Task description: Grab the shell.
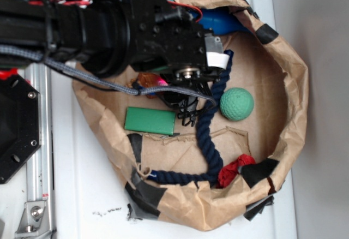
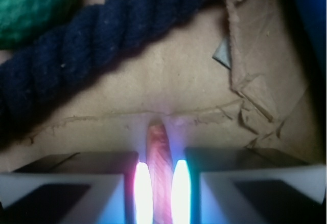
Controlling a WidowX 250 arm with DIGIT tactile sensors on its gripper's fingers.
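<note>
Presently the tool (image 2: 158,188) is pinching the shell (image 2: 158,152), whose tapered tip pokes out between the two fingers (image 2: 76,183) above the brown paper (image 2: 168,86). The shell sits just beside the dark blue rope (image 2: 92,50); a green ball (image 1: 236,104) lies beyond the rope, a green block (image 1: 150,121) nearby.

No readable text, labels or numbers.
</note>
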